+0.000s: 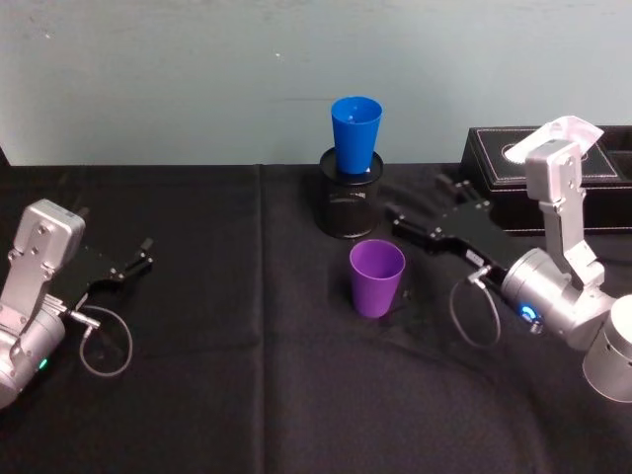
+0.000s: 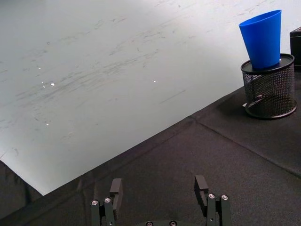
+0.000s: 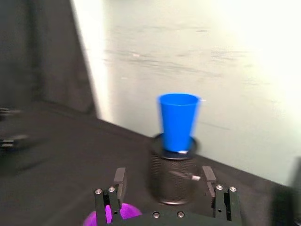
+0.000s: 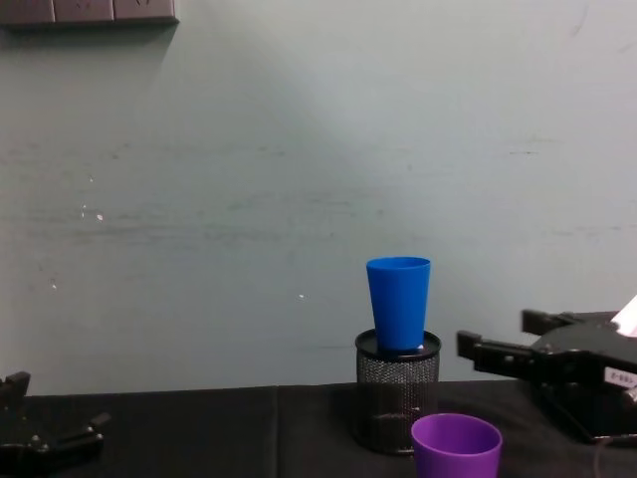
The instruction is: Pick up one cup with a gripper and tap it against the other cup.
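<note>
The purple cup (image 1: 377, 276) stands upright on the black cloth, mouth up, also seen in the chest view (image 4: 456, 448) and low in the right wrist view (image 3: 106, 217). Behind it the blue cup (image 1: 355, 133) stands upright on an upturned black mesh pen holder (image 1: 348, 202). My right gripper (image 1: 420, 200) hovers open just right of the holder and behind the purple cup, holding nothing; its fingers (image 3: 120, 181) frame the holder (image 3: 174, 176) and blue cup (image 3: 178, 120). My left gripper (image 1: 146, 254) hovers open at the far left, with nothing between its fingers (image 2: 116, 190).
A black box (image 1: 553, 163) with a white top opening sits at the back right, behind the right arm. The pale wall (image 4: 299, 199) runs close behind the holder. Black cloth (image 1: 247, 375) covers the table between the arms.
</note>
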`<action>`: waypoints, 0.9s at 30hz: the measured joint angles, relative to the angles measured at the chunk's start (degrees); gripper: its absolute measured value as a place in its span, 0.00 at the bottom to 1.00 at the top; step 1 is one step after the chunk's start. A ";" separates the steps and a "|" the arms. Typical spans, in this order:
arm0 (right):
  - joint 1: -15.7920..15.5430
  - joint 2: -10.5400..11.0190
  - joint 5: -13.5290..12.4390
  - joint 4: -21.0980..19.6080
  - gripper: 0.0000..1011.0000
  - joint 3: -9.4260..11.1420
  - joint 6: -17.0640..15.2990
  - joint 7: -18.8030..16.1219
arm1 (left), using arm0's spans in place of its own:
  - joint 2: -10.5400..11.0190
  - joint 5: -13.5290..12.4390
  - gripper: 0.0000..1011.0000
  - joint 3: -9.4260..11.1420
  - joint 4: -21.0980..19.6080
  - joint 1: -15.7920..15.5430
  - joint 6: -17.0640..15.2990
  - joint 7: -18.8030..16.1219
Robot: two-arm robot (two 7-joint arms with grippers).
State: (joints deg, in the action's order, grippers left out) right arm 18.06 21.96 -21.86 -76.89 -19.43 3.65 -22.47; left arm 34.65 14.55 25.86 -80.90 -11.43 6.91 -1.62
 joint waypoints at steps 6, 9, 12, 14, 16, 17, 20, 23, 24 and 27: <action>-0.96 -1.05 6.21 -1.02 0.99 1.37 -2.95 10.26 | 0.00 0.00 0.99 0.00 0.00 0.00 0.00 0.00; -1.07 -1.82 9.10 -0.60 0.99 1.68 -4.51 14.44 | 0.00 0.00 0.99 0.00 0.00 0.00 0.00 0.00; -1.07 -2.39 10.92 0.11 0.99 1.80 -5.53 16.89 | 0.00 0.00 0.99 0.00 0.00 0.00 0.00 0.00; -1.03 -2.88 11.98 0.93 0.99 1.96 -6.24 18.29 | 0.00 0.00 0.99 0.00 0.00 0.00 0.00 0.00; -0.96 -3.29 12.52 1.65 0.99 2.28 -6.70 18.80 | 0.00 0.00 0.99 0.00 0.00 0.00 0.00 0.00; -0.94 -3.46 12.65 2.09 0.99 2.53 -6.87 18.80 | 0.00 0.00 0.99 0.00 0.00 0.00 0.00 0.00; -1.02 -3.56 12.66 2.35 0.99 2.95 -6.98 18.65 | 0.00 0.00 0.99 0.00 0.00 0.00 0.00 0.00; -1.58 -3.49 12.58 2.11 0.99 3.63 -7.22 17.66 | 0.00 0.00 0.99 0.00 0.00 0.00 0.00 0.00; -1.58 -3.49 12.58 2.11 0.99 3.63 -7.22 17.66 | 0.00 0.00 0.99 0.00 0.00 0.00 0.00 0.00; -2.20 -3.30 12.46 1.52 0.99 4.19 -7.65 16.90 | 0.00 0.00 0.99 0.00 0.00 0.00 0.00 0.00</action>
State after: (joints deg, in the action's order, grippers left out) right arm 15.85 18.67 -9.40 -75.38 -15.23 -4.00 -5.57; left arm 34.65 14.55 25.86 -80.90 -11.43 6.91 -1.62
